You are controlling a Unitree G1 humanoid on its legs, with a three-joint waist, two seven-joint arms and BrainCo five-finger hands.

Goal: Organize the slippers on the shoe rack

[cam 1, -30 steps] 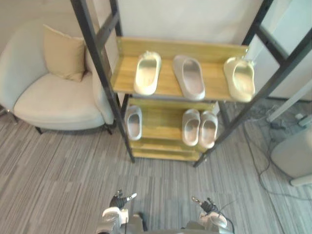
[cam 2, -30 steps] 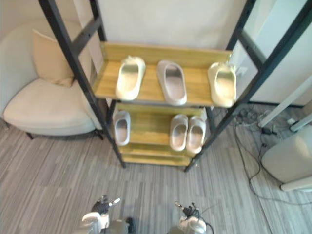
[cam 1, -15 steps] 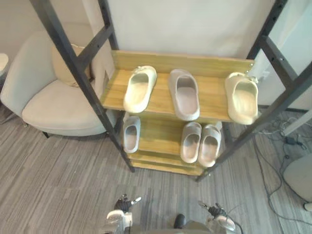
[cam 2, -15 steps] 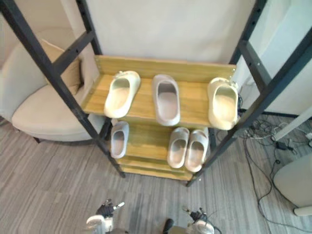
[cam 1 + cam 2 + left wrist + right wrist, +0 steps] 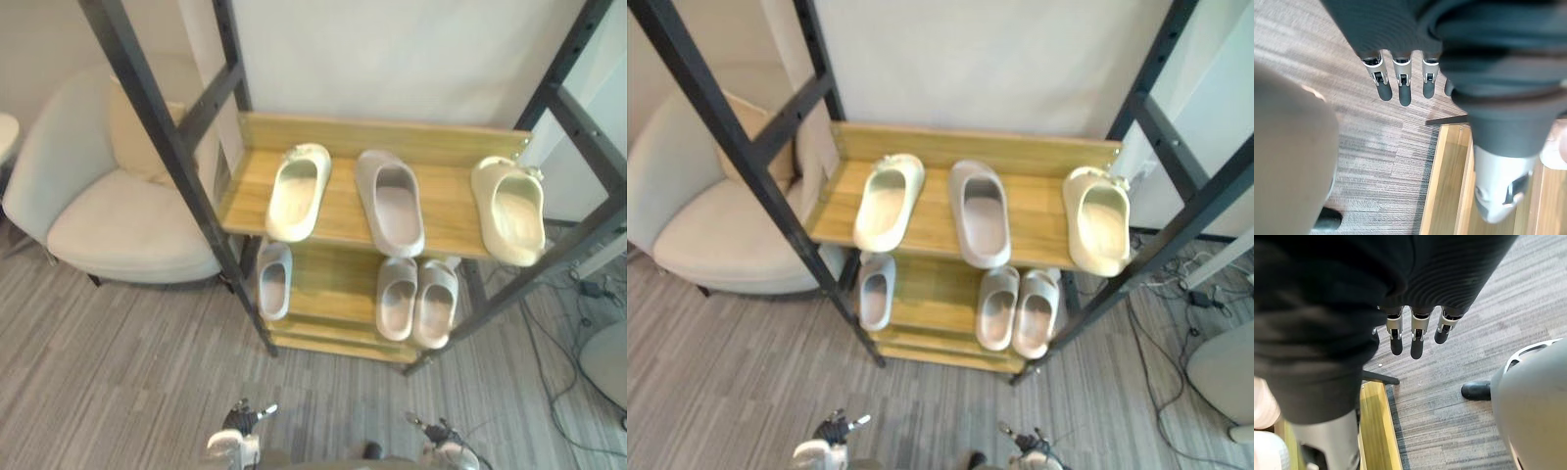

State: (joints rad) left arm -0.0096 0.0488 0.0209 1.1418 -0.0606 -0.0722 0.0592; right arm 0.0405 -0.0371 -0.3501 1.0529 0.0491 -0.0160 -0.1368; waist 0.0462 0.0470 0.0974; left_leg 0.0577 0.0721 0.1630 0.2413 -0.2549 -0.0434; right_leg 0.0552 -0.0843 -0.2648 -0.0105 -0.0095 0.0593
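The left hand (image 5: 233, 443) and right hand (image 5: 446, 452) are hanging low before the black-framed wooden shoe rack (image 5: 343, 132), fingers (image 5: 1399, 93) straight and holding nothing, while the grey-pink foam slipper (image 5: 392, 201) is lying lengthwise front-to-back mid-upper-shelf, between two cream foam slippers (image 5: 299, 191), up ahead and seemingly nearer the right hand.

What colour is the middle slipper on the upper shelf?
The middle slipper is pale pinkish grey; the left eye view shows it best.
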